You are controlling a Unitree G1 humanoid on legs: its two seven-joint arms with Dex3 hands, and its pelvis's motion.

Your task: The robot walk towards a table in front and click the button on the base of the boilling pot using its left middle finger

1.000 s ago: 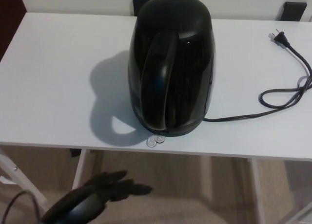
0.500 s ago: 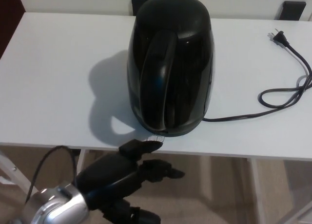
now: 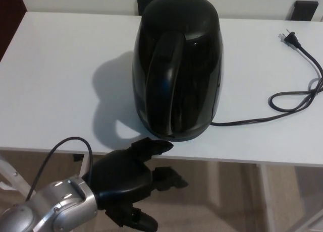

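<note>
A: What is showing nearest the camera?

B: The left hand (image 3: 132,179) is coming in from the lower left on a silver forearm (image 3: 48,212), with a thin black wire (image 3: 60,151) looping above the wrist. Its fingers (image 3: 151,147) are standing apart and holding nothing.

A: How are those fingers lying?

B: One finger is reaching up over the front edge of the tabletop (image 3: 55,91), its tip lying right at the foot of the kettle (image 3: 176,68). Another is pointing right, below the edge, and a third is hanging down near the bottom of the frame.

A: Is the fingertip pressing the button?

B: I cannot tell. The finger is covering the spot at the kettle's base, so the button itself is hiding from view.

A: And where is the kettle sitting?

B: It is standing upright on the white tabletop, near the front edge and about the middle, with its handle facing the camera and its shadow falling to the left.

A: Anything farther back?

B: A black cord (image 3: 282,103) is running from the kettle's base off to the right, looping once, and ending in a plug (image 3: 289,38) lying loose near the far right corner. The right hand is not showing.
</note>
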